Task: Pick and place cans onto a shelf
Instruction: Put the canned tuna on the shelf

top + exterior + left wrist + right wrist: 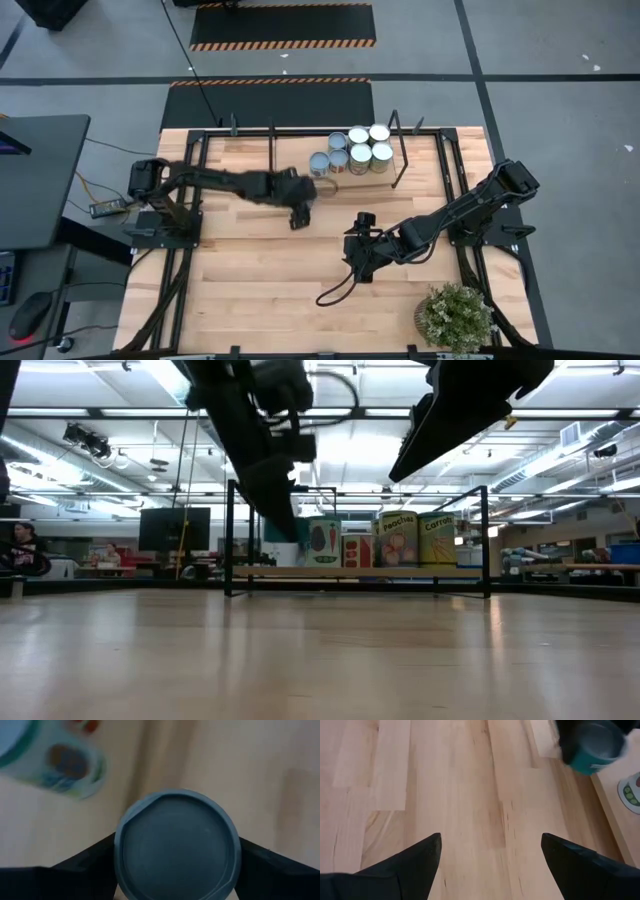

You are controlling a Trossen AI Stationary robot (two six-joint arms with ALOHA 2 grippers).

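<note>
While I carry one can toward the shelf, this is how things lie.

Left gripper (297, 212): my fingers are clamped on a can (176, 846); the left wrist view shows its grey round top filling the gap between them, axis upright.

Held can's place: it hangs above the table (250, 290), just short of the shelf (250, 152) and near its front edge.

Cans on shelf (357, 147): about six stand upright in a tight cluster toward the shelf's right half; in the low view their printed labels face the camera.

Key relation: the shelf lies ahead of my left gripper, and the cluster is ahead and to the right. I judge the free board beside the leftmost can (319, 164) to be the nearest spot.

Right gripper (362, 262): my fingers are spread wide over bare table, holding nothing, well back from the shelf.

Nearer arm: the left, by a clear margin.

Risk, as I judge it: brushing the leftmost can while lowering.
</note>
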